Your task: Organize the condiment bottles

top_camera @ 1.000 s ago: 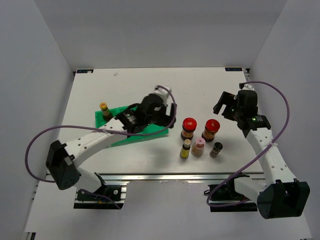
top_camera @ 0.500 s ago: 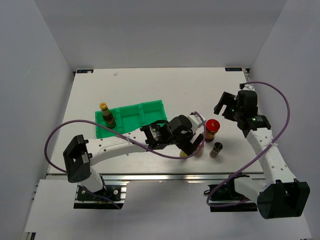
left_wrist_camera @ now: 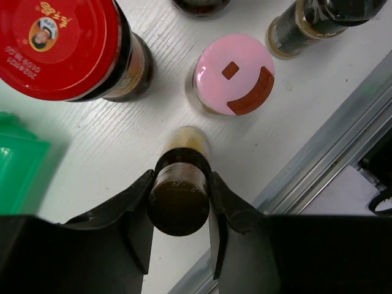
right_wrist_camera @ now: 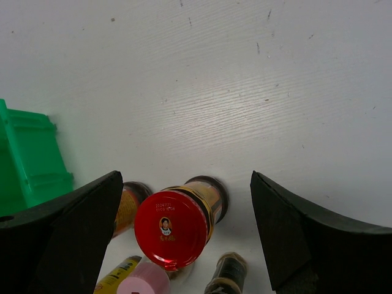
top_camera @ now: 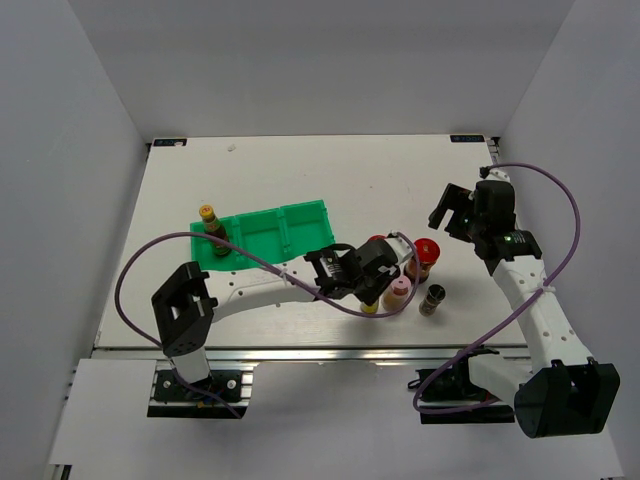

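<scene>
Two-sided pinch: left claw (left_wrist_camera: 181,181) narrow, clamped on slim yellow plastic bottle with pale tan cap (left_wrist_camera: 179,208). Stands upright near the worktop (left_wrist_camera: 104,153) near edge, just beside pink-capped beige bottle (left_wrist_camera: 234,75). Looks light, rigid, smooth and tippy; calls for a hold at the cap. Right claw (right_wrist_camera: 187,236) spread wide, empty, toward the right edge.

Headcount: I get six, though the left arm (top_camera: 260,290) hides part of the bunch. One red-cap bottle (top_camera: 427,250), a second red-cap bottle (left_wrist_camera: 58,46), one pink-cap bottle (left_wrist_camera: 234,73), one dark bottle (top_camera: 433,298), one yellow bottle (top_camera: 370,306), one yellow-cap bottle (top_camera: 207,213). One tray (top_camera: 262,232). Two arms, counting the right arm (top_camera: 528,292).
</scene>
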Controlling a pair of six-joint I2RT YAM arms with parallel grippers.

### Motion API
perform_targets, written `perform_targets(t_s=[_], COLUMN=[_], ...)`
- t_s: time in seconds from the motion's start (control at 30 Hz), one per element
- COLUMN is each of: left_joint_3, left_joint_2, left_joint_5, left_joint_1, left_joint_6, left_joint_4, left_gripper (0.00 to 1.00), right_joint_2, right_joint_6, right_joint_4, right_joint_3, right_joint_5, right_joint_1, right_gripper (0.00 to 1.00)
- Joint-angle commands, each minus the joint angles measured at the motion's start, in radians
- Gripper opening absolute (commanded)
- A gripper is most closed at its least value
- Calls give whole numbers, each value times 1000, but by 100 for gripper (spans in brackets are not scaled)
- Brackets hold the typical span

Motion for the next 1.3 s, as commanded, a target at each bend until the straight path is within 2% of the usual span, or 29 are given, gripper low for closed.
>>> perform_targets(t_s=[0.0, 0.07, 0.1, 0.13, 0.27, 0.5, 0.6, 0.7, 0.83, 0.97, 1.17, 1.27], left_joint_3=[54, 58, 63, 62, 54, 69, 71, 65, 54, 103, 74, -27], left_joint_2=[-9, -15, -24, -32, -101, -233, -311, -388, -451, -475, -581, -632], left_joint_5=[-36, -43, -55, -69, -195, -343, -354, -476, -518, -587, -611, -628], left_joint_1=[-3, -3, -3, -3, -1, 67, 158, 227, 354, 413, 448, 482], left_joint_6=[-10, -16, -19, -24, -33, -131, -215, -301, -404, -536, -611, -662], left_joint_4=[-11, -16, -19, -22, -34, -196, -293, -387, -463, -691, -784, -748], left_gripper=[22, 18, 12, 11, 0, 0, 0, 0, 0, 0, 0, 0], right_joint_2=[-20, -23, -24, -24, -26, -24, -27, -29, -21, 0, 37, 43], right_joint_6=[-17, -18, -19, -20, -22, -26, -29, -28, -31, -31, -35, -32], right_joint_4=[6, 8, 6, 8, 9, 8, 9, 11, 15, 20, 15, 17], right_joint_3=[7, 7, 7, 5, 4, 4, 4, 4, 4, 7, 14, 14], right_joint_5=[12, 11, 11, 12, 11, 14, 14, 15, 18, 18, 14, 8], right_joint_1=[-1, -1, -3, -1, -1, -1, -3, -3, -1, -3, -1, -1], right_gripper=[89, 89, 89, 89, 89, 89, 89, 89, 89, 89, 89, 89])
